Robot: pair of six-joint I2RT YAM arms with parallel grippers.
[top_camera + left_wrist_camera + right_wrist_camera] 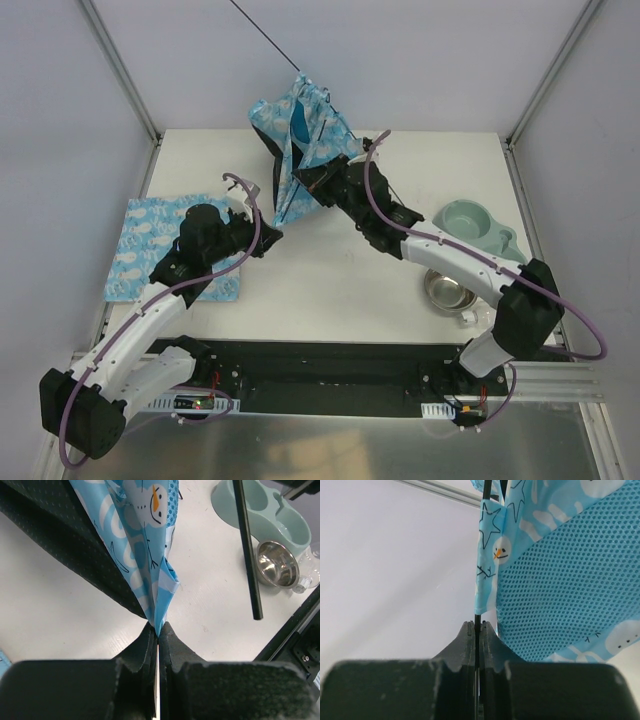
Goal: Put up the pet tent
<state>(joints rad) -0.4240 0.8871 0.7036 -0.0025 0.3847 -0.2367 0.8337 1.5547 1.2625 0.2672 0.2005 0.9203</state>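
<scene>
Your left gripper (268, 232) is closed on the lowest corner of the pet tent (305, 150); in the left wrist view the fingertips (150, 640) are pressed together with the blue fabric edge pinched between them, well above the tabletop (350, 290). Your right gripper (305, 180) is also closed. The right wrist view shows its jaws meeting around a thin black pole (479, 600) that runs up along a seam of the snowman-print cloth, beside a panel of blue mesh (560, 585). The tent is not standing. It hangs between your two grippers as a crumpled, partly folded bundle over the far middle of the tabletop, with its dark lining (65, 545) showing on one side. From the overhead camera a thin pole end (265, 35) sticks out of the top of the bundle toward the back wall. In the left wrist view another black rod (247, 550) slants down and ends free above the tabletop; you cannot tell from these views whether it is the one your right gripper holds. The flat mat (150, 250) of matching print lies at the left edge, partly under your left arm. The pale green double feeder (475, 228) and a steel bowl (448, 290) sit on the right, well apart from the tent.
</scene>
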